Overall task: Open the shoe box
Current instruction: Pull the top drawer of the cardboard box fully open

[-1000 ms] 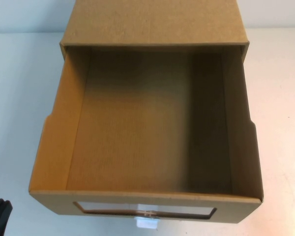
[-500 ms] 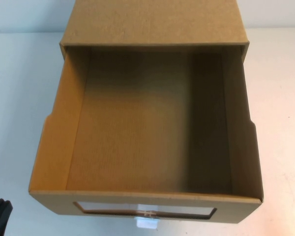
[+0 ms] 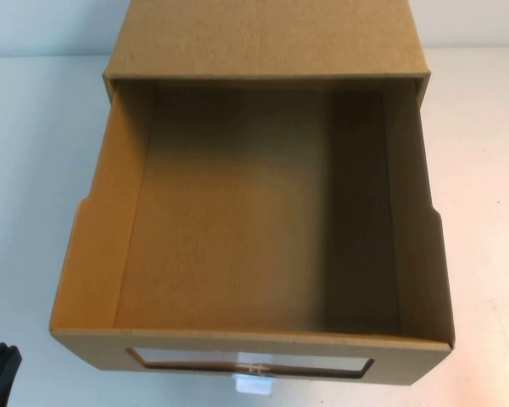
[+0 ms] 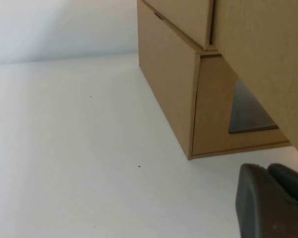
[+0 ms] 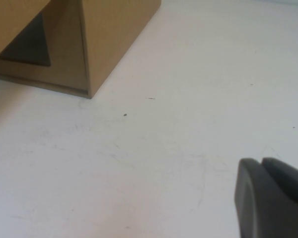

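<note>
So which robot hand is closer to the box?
Left. The left gripper sits shut, close by the front left corner of the box. The right gripper, also shut, hangs over the table, farther from the box.

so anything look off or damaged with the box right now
Nothing stands out. The shoe box sits square on the table, its drawer pulled out, empty and undamaged. The left gripper is parked by the drawer's front left corner, the right gripper low over the table off the box's right side; both shut.
</note>
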